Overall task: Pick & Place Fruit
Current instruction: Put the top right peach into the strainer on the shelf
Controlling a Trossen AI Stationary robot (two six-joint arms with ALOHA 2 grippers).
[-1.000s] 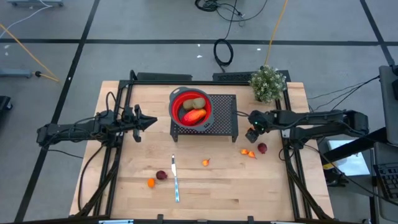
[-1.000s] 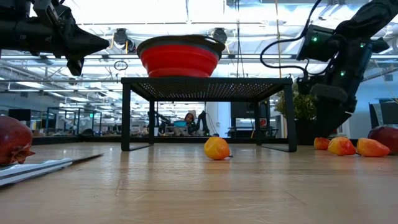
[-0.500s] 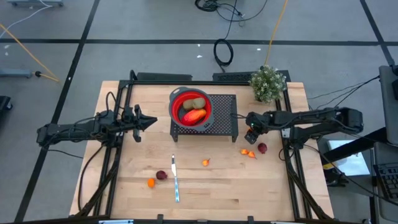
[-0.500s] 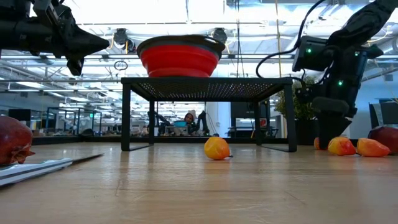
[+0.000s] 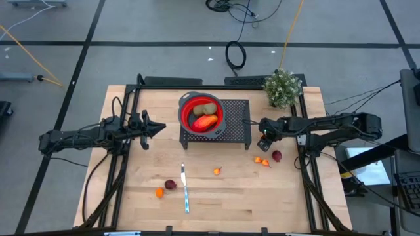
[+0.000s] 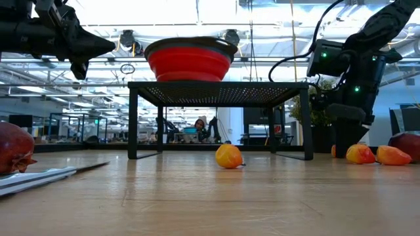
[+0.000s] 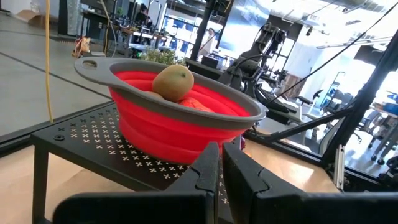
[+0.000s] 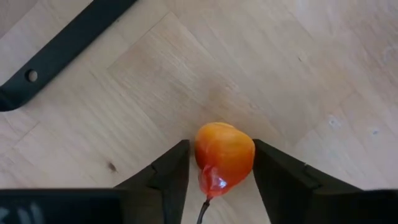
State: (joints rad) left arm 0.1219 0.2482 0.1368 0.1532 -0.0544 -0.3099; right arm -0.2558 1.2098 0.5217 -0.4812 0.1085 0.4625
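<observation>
Right pincer [image 8: 219,177] open astride small orange fruit [image 8: 224,152], near rack leg [image 8: 62,43], left pincer [image 7: 219,168] closed, empty.

Both arms reach inward over the surface, left idle, right pointed down.

The left claw [image 5: 159,127] is held level above the surface, its fingers [image 7: 208,165] pressed nearly together. The right arm bends at the wrist, its claw [image 8: 221,163] aimed straight down, fingers [image 8: 171,168] spread apart with an orange fruit piece [image 8: 224,154] between them.

Small orange fruit [image 8: 224,154] lies on wood between the right gripper's [image 8: 221,177] spread fingers
</observation>
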